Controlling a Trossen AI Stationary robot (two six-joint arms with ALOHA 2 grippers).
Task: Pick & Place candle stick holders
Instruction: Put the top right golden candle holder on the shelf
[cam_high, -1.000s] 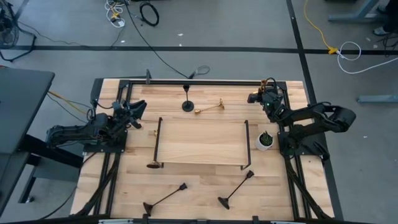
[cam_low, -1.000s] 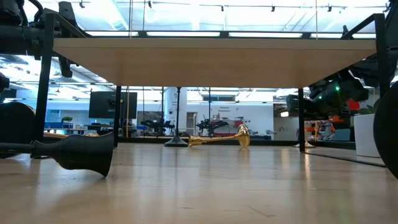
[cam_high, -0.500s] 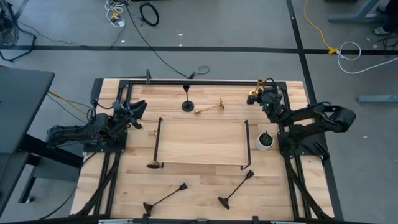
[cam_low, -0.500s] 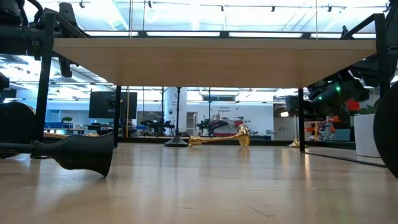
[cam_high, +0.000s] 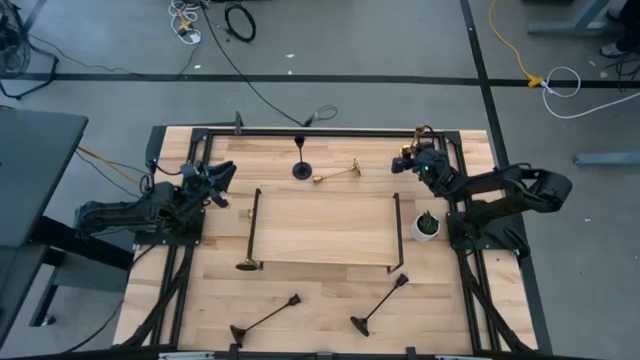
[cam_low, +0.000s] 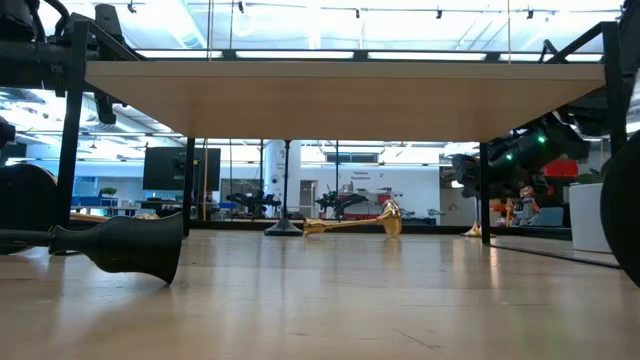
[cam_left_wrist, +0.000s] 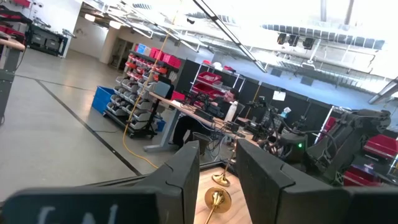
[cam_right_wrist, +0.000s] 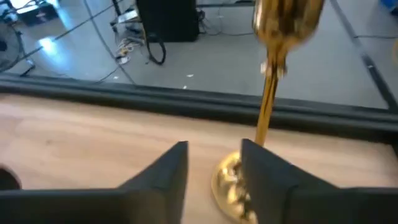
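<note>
The right hand (cam_high: 408, 158) sits near the desk's (cam_high: 330, 285) far right corner, and a gold holder (cam_right_wrist: 268, 93) stands upright on the wood just in front of it. In the right wrist view its 2 fingers (cam_right_wrist: 163, 171) stand apart on either side of the gold base, with a gap on the left only and nothing gripped: the hand is open.

The left hand (cam_high: 222, 170) hangs by the desk's left edge, near the raised board (cam_high: 322, 228). Its fingers (cam_left_wrist: 186, 174) show a narrow gap in the left wrist view, with a gold holder (cam_left_wrist: 216, 200) seen between them lower down; they grip nothing.

1 black holder (cam_high: 301, 160) stands upright at the far side, and just beside it a gold one (cam_high: 338, 174) lies on its side. A gold holder (cam_high: 246, 264) is at the board's near left corner, by the bar handle (cam_high: 252, 228). 2 more black holders lie flat near the front edge, 1 to the left (cam_high: 264, 320) and 1 to the right (cam_high: 379, 305), well apart from each other. A small white pot with a plant (cam_high: 427, 226) stands off the board's right end.
</note>
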